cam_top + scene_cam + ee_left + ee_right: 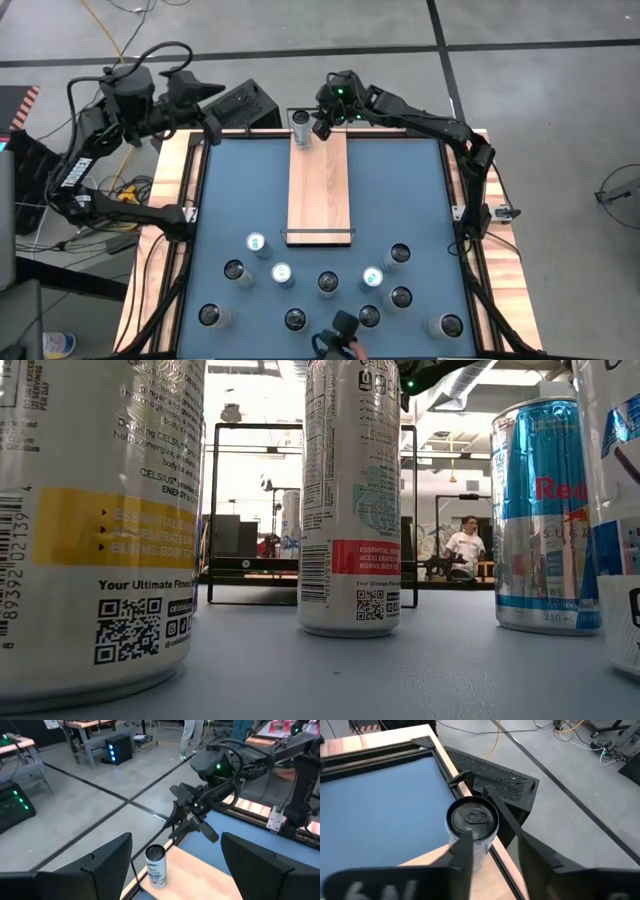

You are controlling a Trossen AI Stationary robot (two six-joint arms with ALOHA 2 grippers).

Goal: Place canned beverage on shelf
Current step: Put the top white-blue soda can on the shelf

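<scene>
A silver canned beverage stands upright on its base on the far end of the shelf, a light-wood board lying along the blue table's middle. In the right wrist view the can shows its dark top. My right gripper hovers just right of the can, slanting down, with a gap between its fingers and nothing in that gap. My left gripper is open, raised beyond the table's far left corner, looking toward the can. My right gripper has one finger in front of the can's side wall, on the side facing the table's right edge. I cannot tell whether that finger touches the can. The other finger stands clear of it.
Several more cans stand on the table's near half, filling the low view. Black rails close the shelf's short ends. A black box sits beyond the far left corner. A dark device stands at the near edge.
</scene>
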